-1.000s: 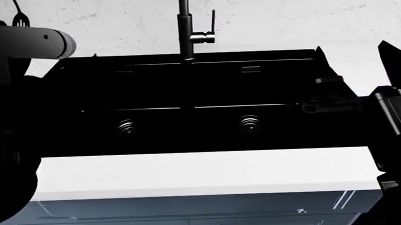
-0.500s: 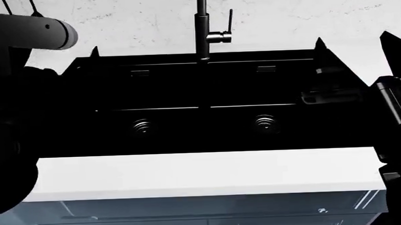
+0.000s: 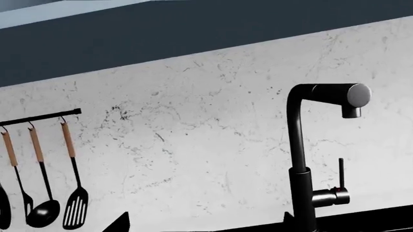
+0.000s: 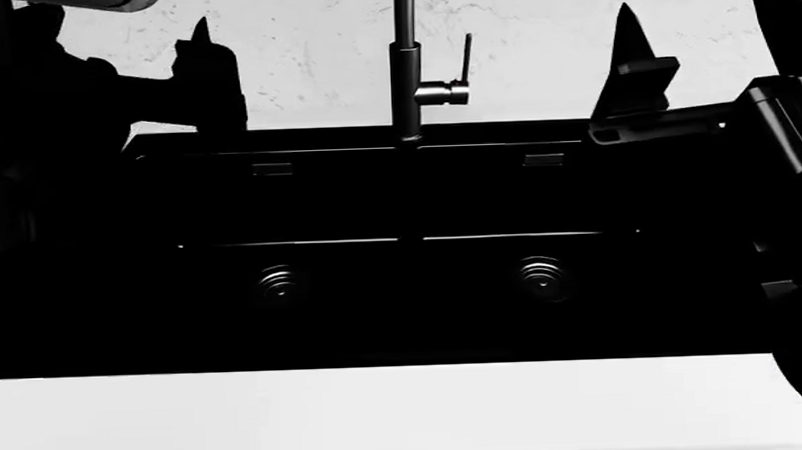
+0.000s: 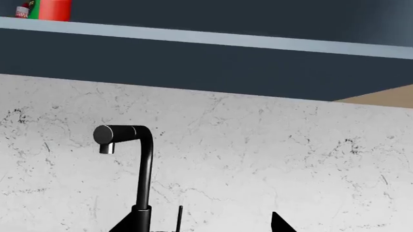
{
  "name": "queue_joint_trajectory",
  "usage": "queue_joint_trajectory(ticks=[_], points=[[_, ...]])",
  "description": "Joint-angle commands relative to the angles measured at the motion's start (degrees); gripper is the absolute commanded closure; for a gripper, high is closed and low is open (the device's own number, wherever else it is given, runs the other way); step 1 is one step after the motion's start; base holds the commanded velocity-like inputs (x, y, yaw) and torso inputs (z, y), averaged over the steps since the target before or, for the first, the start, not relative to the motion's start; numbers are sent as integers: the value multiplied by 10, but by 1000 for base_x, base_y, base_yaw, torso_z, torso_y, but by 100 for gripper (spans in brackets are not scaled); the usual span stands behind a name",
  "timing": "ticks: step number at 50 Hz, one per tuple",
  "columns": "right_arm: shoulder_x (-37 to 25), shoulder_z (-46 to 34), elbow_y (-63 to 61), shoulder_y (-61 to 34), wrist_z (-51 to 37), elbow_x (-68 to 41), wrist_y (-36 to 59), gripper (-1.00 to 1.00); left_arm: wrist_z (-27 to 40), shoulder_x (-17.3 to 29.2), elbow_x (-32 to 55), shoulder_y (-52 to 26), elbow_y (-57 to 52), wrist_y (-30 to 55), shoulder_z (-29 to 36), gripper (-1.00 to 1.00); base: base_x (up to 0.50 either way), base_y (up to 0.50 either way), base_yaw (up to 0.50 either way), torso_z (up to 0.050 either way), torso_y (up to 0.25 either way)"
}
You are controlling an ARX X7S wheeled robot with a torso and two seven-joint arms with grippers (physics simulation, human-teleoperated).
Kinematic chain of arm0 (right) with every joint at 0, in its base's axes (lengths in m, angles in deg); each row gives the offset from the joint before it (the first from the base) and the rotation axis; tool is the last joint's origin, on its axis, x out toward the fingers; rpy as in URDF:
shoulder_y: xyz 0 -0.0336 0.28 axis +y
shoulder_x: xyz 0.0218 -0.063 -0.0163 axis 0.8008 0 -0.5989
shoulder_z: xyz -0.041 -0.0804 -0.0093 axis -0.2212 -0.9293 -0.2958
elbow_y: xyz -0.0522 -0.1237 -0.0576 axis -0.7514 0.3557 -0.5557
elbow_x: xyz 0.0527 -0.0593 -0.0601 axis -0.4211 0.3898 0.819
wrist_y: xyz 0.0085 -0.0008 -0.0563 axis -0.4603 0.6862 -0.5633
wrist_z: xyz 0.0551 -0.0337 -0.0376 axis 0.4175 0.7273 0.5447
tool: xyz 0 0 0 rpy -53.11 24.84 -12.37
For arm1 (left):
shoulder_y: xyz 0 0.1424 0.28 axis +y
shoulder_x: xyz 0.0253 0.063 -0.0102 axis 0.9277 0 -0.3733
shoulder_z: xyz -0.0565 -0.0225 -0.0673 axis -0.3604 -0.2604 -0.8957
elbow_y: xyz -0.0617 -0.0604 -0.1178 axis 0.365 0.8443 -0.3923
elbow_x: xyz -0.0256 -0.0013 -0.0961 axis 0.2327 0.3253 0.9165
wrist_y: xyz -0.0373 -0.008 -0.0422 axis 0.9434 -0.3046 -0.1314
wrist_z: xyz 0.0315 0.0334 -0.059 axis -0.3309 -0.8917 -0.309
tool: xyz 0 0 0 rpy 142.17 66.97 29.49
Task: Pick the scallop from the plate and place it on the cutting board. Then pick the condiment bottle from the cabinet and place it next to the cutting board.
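Observation:
Only the red base of the condiment bottle (image 5: pixel 53 8), with a strip of green label, shows in the right wrist view; it stands on the cabinet shelf (image 5: pixel 206 37), high above the faucet. My right gripper (image 5: pixel 201 226) is open and empty, aimed at the wall well below that shelf. In the head view the right gripper (image 4: pixel 701 19) stands raised at the sink's back right corner. My left gripper (image 4: pixel 121 43) is raised at the back left, also open and empty, and the left gripper (image 3: pixel 205 226) faces the wall. The scallop, plate and cutting board are out of view.
A black double sink (image 4: pixel 400 185) lies below both arms, with a tall black faucet (image 4: pixel 405 65) at its back centre. Utensils (image 3: pixel 45 193) hang from a rail on the marbled wall. A white counter strip (image 4: pixel 381 416) runs along the front. A dark cabinet face (image 5: pixel 193 63) overhangs the wall.
Both grippers have risen from sink level to stand in front of the wall. The head view has shifted, so the sink sits lower and the cabinet fronts below the counter have left view.

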Motion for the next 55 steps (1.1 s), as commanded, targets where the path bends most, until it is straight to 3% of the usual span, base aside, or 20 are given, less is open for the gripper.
queue_joint_trajectory(ticks=[1, 16, 26, 39, 55], points=[[3, -10, 5, -16, -2, -3, 5, -100, -4, -7, 1, -8, 0, 4, 0, -100, 16, 0, 0, 0, 0], [1, -10, 3, -2, -2, -6, 0, -100, -2, -1, 2, -2, -6, 3, 0, -100, 74, 0, 0, 0, 0], [-17, -14, 41, -50, 1, -62, 34, -100, -55, -5, 1, -56, 24, 64, 21, -100, 39, 0, 0, 0, 0], [-17, -16, 41, -53, -8, -72, 36, -100, -53, -6, 6, -57, 21, 65, 20, -100, 391, 0, 0, 0, 1], [-21, -18, 39, -49, -8, -70, 33, -100, -54, -1, 7, -69, 8, 70, 15, -100, 15, 0, 0, 0, 0]])
